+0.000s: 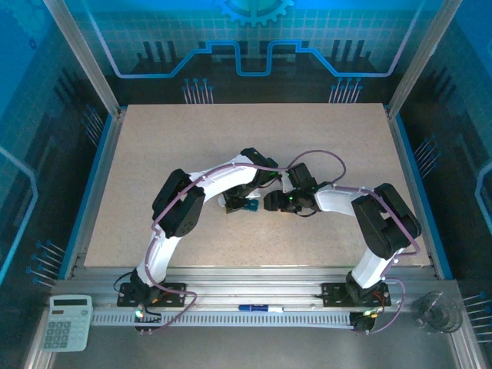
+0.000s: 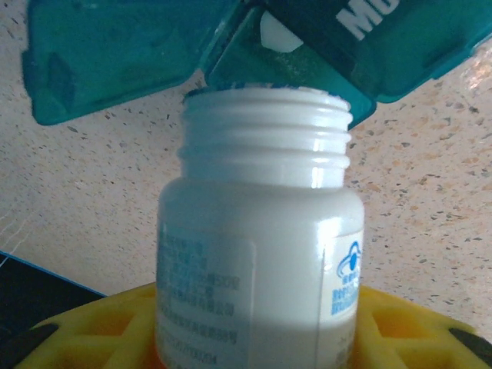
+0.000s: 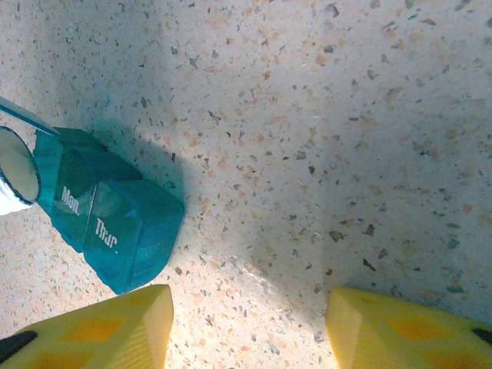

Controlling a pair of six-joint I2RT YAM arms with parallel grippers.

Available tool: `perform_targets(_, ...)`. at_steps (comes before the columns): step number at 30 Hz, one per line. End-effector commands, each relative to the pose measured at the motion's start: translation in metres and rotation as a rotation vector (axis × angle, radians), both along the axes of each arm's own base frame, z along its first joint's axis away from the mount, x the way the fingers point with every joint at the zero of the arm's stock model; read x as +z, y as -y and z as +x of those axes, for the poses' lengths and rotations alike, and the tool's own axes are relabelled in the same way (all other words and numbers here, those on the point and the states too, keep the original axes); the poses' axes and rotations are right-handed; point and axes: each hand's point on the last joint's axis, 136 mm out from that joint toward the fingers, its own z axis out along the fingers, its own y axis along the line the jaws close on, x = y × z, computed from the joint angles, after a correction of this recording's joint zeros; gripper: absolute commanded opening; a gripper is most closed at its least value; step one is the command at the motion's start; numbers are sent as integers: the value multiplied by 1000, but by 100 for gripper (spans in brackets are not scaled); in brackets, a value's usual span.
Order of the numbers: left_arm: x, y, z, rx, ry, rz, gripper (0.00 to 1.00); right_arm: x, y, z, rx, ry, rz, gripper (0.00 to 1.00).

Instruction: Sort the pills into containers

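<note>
While the left jaws pinch the white pill bottle (image 2: pixel 257 231) low on its body, its uncapped mouth right at the teal pill box (image 3: pixel 115 223) lying on the desk (image 3: pixel 323 115) between the two arms, pouring is best done in small tilts, so pills drop singly into the compartment under the raised lid (image 2: pixel 100 61); the right jaws stand spread and empty near the box, ready to brace it should it slide
</note>
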Motion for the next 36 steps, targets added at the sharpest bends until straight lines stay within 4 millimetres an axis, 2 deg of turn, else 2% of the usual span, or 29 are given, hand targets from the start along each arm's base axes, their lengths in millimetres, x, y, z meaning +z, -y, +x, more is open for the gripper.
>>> perform_targets(1,8,0,-5,-25,-6,-2,0,-23,3,-8,2,-49,-13,58)
perform_targets(19,4,0,-8,2,-19,-21,0,-22,4,-9,-2,-48,-9,58)
perform_targets(36,9,-5,-5,67,21,-81,0,-21,5,-9,-7,-47,-9,58)
